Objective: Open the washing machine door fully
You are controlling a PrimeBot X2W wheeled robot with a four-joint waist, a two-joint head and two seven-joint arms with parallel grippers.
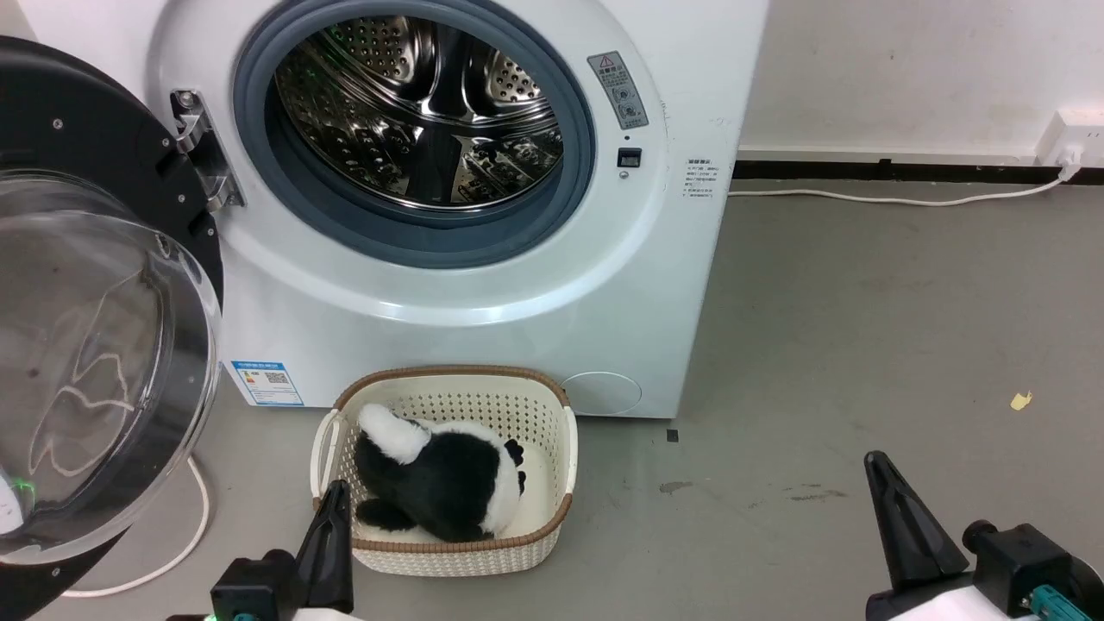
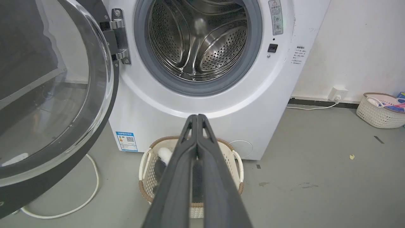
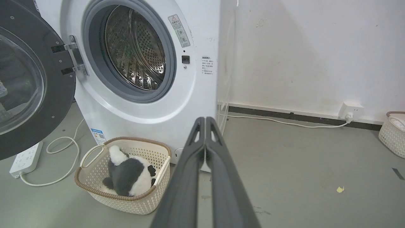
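Black washing machine door (image 1: 78, 129) at frame left stands wide; left hand (image 1: 336, 500) and right hand (image 1: 880, 470), both closed and empty, need only nudge its rim gently.

Before me the washing machine (image 1: 483, 336) stands white and square, its grey rubber ring (image 1: 414, 247) baring the perforated steel drum (image 1: 423, 112). The washing machine door (image 1: 86, 345), glossy black around a bulging clear bowl, hangs wide open on its left-side hinge (image 1: 200, 147).
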